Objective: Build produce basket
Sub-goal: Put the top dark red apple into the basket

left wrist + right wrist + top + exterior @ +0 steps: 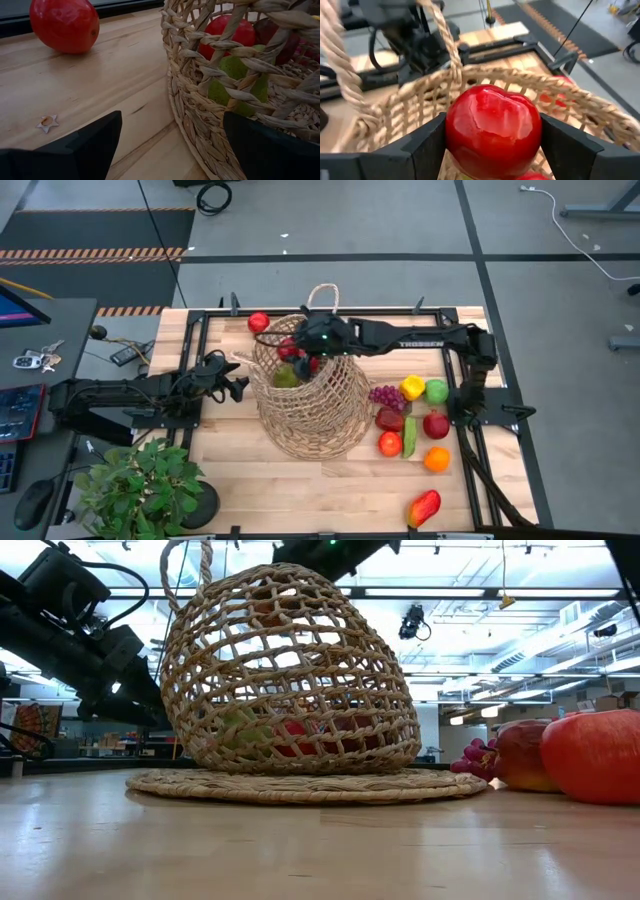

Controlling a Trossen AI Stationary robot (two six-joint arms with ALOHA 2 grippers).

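Right gripper (pixel 492 137) pinches a glossy red apple (pixel 492 131) above the wicker basket (pixel 310 395) rim; left gripper (pixel 170 142), fingers spread, waits just beside the basket wall.

Our right arm stretches from the frame's right edge toward upper centre, its right gripper (pixel 492 140) clamping something red between both fingers. Our left arm lies at middle left, left gripper (pixel 170 142) with fingers spread apart.
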